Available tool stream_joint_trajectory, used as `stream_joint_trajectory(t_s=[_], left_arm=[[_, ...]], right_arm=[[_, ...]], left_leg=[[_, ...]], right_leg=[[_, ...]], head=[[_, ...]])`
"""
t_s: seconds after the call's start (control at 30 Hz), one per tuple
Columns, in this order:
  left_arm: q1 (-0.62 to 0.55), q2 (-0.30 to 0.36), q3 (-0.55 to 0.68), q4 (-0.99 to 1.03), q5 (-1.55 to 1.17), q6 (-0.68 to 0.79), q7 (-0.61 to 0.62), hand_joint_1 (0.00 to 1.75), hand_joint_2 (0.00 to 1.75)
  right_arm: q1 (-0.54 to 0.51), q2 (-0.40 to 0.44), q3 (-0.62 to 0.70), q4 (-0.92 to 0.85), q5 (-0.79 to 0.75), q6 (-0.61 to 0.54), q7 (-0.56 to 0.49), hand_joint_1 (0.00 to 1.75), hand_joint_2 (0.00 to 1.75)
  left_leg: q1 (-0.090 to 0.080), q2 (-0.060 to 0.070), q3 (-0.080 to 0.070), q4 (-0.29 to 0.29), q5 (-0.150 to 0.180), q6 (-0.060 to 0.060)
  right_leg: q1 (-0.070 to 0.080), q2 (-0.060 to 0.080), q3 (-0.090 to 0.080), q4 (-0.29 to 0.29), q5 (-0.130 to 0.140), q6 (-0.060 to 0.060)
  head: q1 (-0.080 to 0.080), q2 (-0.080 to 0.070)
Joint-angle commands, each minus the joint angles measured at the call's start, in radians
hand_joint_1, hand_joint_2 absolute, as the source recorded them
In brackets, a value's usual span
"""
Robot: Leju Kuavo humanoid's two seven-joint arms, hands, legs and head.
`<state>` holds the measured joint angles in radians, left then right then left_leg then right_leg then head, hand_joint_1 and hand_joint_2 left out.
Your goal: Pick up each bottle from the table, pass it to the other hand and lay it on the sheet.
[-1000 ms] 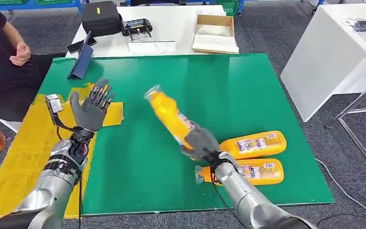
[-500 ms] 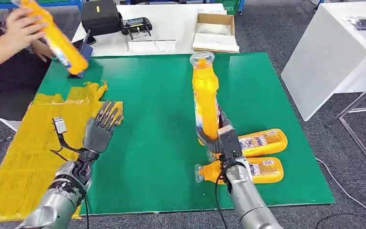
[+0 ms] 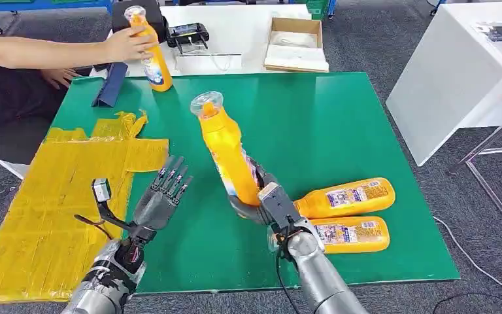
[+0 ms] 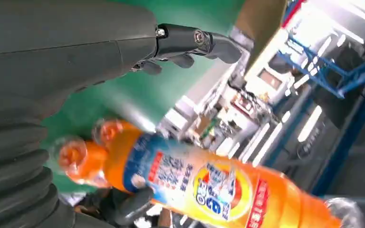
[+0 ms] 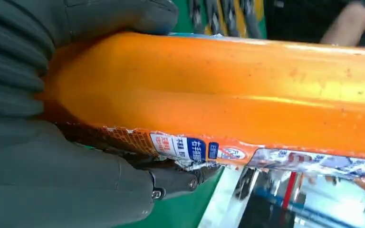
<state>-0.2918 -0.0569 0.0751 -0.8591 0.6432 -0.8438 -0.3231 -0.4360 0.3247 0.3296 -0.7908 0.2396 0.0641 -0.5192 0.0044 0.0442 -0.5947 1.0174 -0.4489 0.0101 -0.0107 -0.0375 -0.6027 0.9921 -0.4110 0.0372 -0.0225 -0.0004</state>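
Since half a second ago the orange bottle [image 3: 230,149] in the right hand [image 3: 266,203] has tipped from upright to leaning toward the robot's left, its clear cap high over the green mat [image 3: 340,124], while the left hand [image 3: 159,199] has come closer to it, and the person's hand [image 3: 125,44] now stands another orange bottle [image 3: 150,53] at the mat's far left corner. The right hand's fingers [image 5: 123,19] wrap the held bottle's base; the left hand's fingers [image 3: 174,178] are spread, holding nothing, just beside the bottle and apart from it. Two more orange bottles [image 3: 346,197] lie on their sides on the mat near the right hand, one just beside the other. The yellow sheet [image 3: 46,209] covers the left edge of the table, wrinkled at its far end. Beyond the mat stands a white table [image 3: 242,36] with a cardboard box [image 3: 295,46], a black case [image 3: 140,23] and a handheld controller [image 3: 188,33]; grey carpet [image 3: 366,39] surrounds it, with another white table [image 3: 457,78] to the right.
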Motion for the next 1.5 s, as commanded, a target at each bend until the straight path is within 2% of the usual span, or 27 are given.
stream_joint_trajectory(t_s=[0.03, 0.27, 0.47, 0.73, 0.9, 0.93, 1.1, 1.3, 1.5], left_arm=[[0.038, -0.012, -0.127, -0.137, 0.08, -0.012, 0.032, 0.0, 1.75], [0.014, -0.004, -0.235, -0.275, 0.129, 0.015, 0.035, 0.0, 1.75], [0.015, 0.003, -0.238, -0.272, 0.129, 0.014, 0.025, 0.0, 1.75], [-0.045, 0.022, -0.271, -0.286, 0.114, 0.04, 0.023, 0.0, 1.75], [-0.077, 0.075, -0.294, -0.283, -0.154, 0.128, -0.084, 0.0, 1.75], [-0.084, 0.086, -0.293, -0.283, -0.2, 0.16, -0.095, 0.0, 1.75], [-0.115, 0.098, -0.302, -0.289, -0.421, 0.26, -0.166, 0.0, 1.75], [-0.152, 0.115, -0.311, -0.255, -0.485, 0.281, -0.157, 0.0, 1.75], [-0.171, 0.132, -0.326, -0.198, -0.433, 0.22, -0.119, 0.0, 1.75]], right_arm=[[-0.039, -0.012, 0.167, 0.016, -0.013, 0.052, 0.032, 1.75, 1.75], [-0.068, -0.008, 0.247, 0.043, -0.077, 0.08, 0.058, 1.75, 1.75], [-0.068, -0.013, 0.252, 0.042, -0.089, 0.085, 0.059, 1.75, 1.75], [-0.084, -0.01, 0.303, 0.084, -0.12, 0.109, 0.078, 1.75, 1.75], [-0.108, 0.004, 0.322, 0.115, -0.142, 0.112, 0.089, 1.75, 1.75], [-0.11, 0.004, 0.325, 0.115, -0.142, 0.11, 0.092, 1.75, 1.75], [-0.115, -0.004, 0.337, 0.122, -0.17, 0.11, 0.11, 1.75, 1.75], [-0.124, -0.008, 0.35, 0.155, -0.176, 0.117, 0.122, 1.75, 1.75], [-0.118, -0.009, 0.374, 0.184, -0.16, 0.116, 0.135, 1.75, 1.75]], left_leg=[[0.001, -0.002, 0.001, 0.0, 0.0, 0.0], [0.001, -0.003, -0.001, 0.001, 0.0, 0.0], [0.0, -0.002, 0.001, 0.0, 0.0, 0.0], [0.001, -0.005, 0.001, 0.0, 0.0, 0.0], [0.001, -0.002, 0.0, 0.0, 0.0, 0.0], [0.001, -0.005, 0.001, 0.0, 0.0, -0.001], [0.001, -0.003, 0.0, 0.0, 0.0, 0.0], [0.001, -0.005, 0.002, 0.0, 0.0, -0.001], [0.001, -0.005, 0.003, -0.001, 0.0, -0.001]], right_leg=[[0.0, 0.003, 0.001, 0.0, 0.0, -0.001], [0.0, 0.001, 0.0, 0.0, 0.0, -0.001], [0.0, 0.001, 0.001, 0.0, 0.0, -0.001], [0.0, 0.0, 0.002, 0.0, 0.0, -0.001], [0.0, 0.001, 0.0, 0.0, 0.0, -0.001], [0.001, 0.001, 0.002, 0.0, 0.0, -0.002], [0.0, 0.001, 0.001, 0.0, 0.0, -0.001], [0.001, 0.001, 0.002, 0.0, 0.0, -0.001], [0.0, 0.001, 0.004, -0.001, -0.001, -0.002]], head=[[0.0, 0.0], [0.0, 0.0], [0.0, 0.0], [0.0, 0.0], [0.0, 0.0], [0.0, 0.0], [0.0, 0.0], [0.0, 0.0], [0.0, 0.0]])
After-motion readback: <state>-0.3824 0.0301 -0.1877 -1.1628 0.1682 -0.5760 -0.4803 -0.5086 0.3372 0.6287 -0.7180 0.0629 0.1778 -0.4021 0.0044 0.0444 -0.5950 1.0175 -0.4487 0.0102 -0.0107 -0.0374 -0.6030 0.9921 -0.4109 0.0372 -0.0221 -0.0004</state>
